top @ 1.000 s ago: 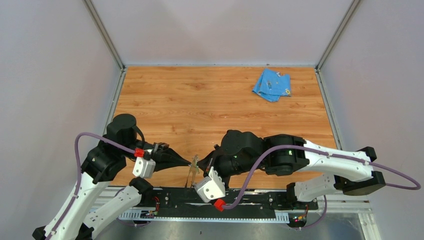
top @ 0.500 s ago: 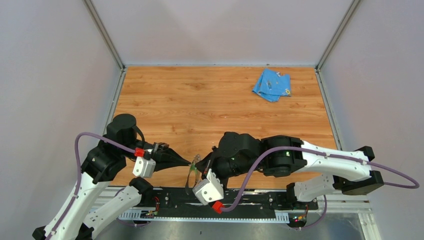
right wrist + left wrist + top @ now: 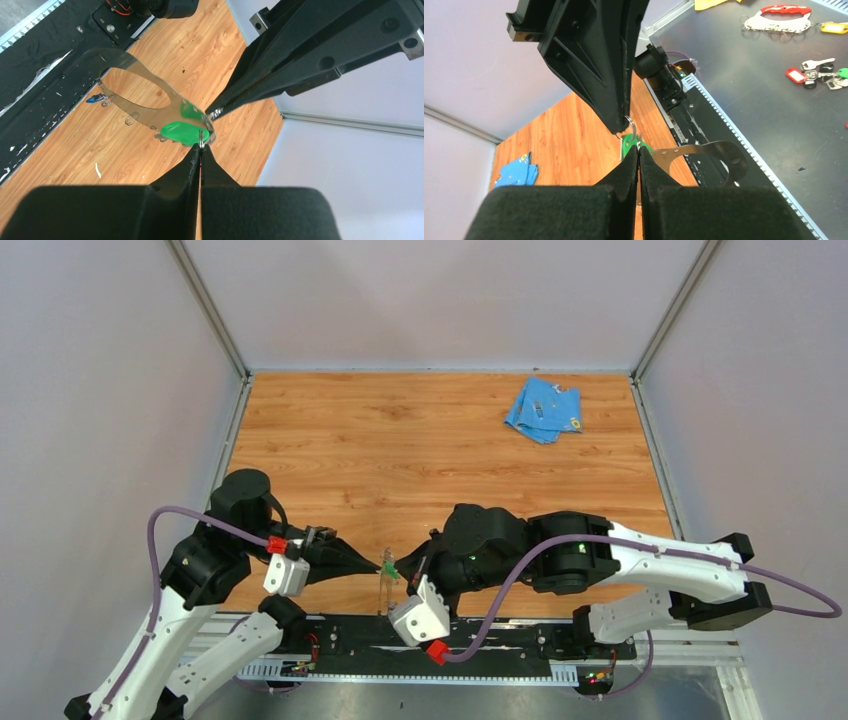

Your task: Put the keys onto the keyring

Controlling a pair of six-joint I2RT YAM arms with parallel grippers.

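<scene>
Motion over the last second is slight: the right tool (image 3: pixel 200 150), clamped shut on the green key (image 3: pixel 180 132), dipped then returned to the keyring (image 3: pixel 719 146) pinched in the closed left tool (image 3: pixel 639 155) above the near edge of the worktop (image 3: pixel 400 440), so threading seems unfinished.

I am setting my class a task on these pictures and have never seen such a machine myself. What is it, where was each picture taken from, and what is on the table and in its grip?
Two robot arms with two-finger grippers stand at a wooden table. One picture looks down from above; the other two come from a camera on each wrist. A blue cloth lies at the far right. The left gripper pinches the keyring; the right gripper pinches the green key beside it.
</scene>
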